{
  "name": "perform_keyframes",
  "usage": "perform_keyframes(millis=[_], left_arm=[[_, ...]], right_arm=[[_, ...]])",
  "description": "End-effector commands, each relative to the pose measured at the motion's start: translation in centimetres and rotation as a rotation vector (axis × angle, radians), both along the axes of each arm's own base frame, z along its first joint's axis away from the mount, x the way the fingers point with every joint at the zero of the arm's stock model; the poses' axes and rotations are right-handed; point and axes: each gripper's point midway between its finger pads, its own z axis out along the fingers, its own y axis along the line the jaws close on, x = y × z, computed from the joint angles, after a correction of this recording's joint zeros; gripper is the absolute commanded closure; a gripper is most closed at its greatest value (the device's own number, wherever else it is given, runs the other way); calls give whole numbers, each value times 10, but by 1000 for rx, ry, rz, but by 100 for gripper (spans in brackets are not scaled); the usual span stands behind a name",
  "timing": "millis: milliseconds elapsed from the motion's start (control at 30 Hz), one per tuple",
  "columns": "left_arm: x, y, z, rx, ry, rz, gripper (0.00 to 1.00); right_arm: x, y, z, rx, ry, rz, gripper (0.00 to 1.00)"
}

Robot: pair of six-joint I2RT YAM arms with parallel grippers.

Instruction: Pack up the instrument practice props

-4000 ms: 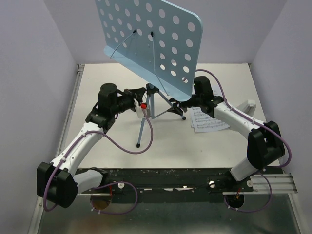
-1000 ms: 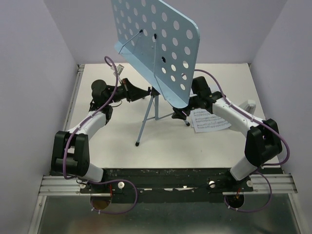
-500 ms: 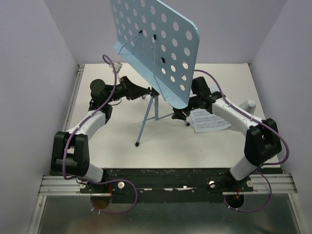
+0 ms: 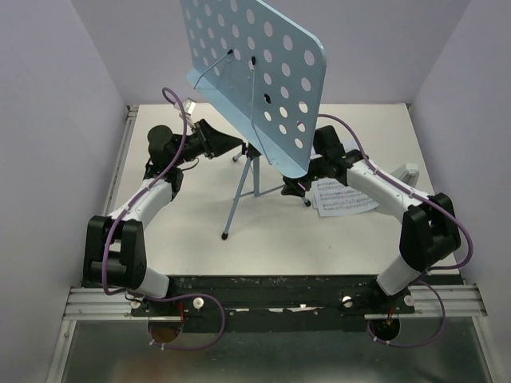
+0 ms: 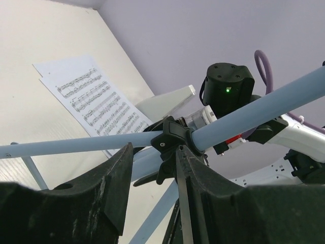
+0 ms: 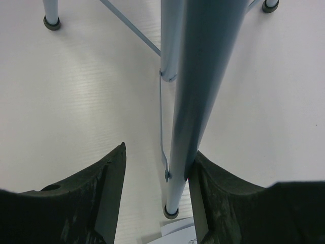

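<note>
Close up, the left gripper [image 5: 155,152] fills the bottom edge, its two black fingers [image 5: 101,198] parted. Just beyond the gap sits the black clamp [image 5: 171,138] of the light-blue music stand [image 5: 254,109], with tubes branching left and upper right. A printed sheet-music page [image 5: 94,101] lies on the white table [image 5: 30,117]. Behind, the right arm [image 5: 227,89] shows a green light and a purple cable [image 5: 261,58].

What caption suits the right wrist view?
Right gripper open around a light-blue music stand tube, white table below.
</note>
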Motion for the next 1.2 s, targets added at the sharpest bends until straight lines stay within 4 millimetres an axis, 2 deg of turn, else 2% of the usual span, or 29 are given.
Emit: perform_keyframes(millis=[0, 200, 333, 533, 667, 900, 1033, 1167], left_arm=[[14, 4, -11, 27, 32, 66, 52], [10, -1, -31, 81, 53, 63, 53], [10, 1, -62, 135, 135, 108, 54], [10, 17, -119, 253, 316, 204, 56], [7, 24, -150, 293, 409, 247, 56], [3, 33, -190, 343, 530, 299, 58], [2, 36, -195, 350, 545, 312, 58], [1, 40, -180, 333, 493, 320, 58]], right_arm=[[-4, -2, -5, -9, 37, 3, 42], [-6, -3, -5, -11, 40, 2, 42], [-5, -3, -4, -9, 36, 1, 42], [-7, -4, -5, -10, 34, 1, 42], [-8, -5, -6, -12, 36, 0, 42], [-10, -6, -8, -14, 38, -2, 42], [-12, -8, -9, -17, 41, -2, 42], [-12, -8, -9, -19, 34, -2, 42]])
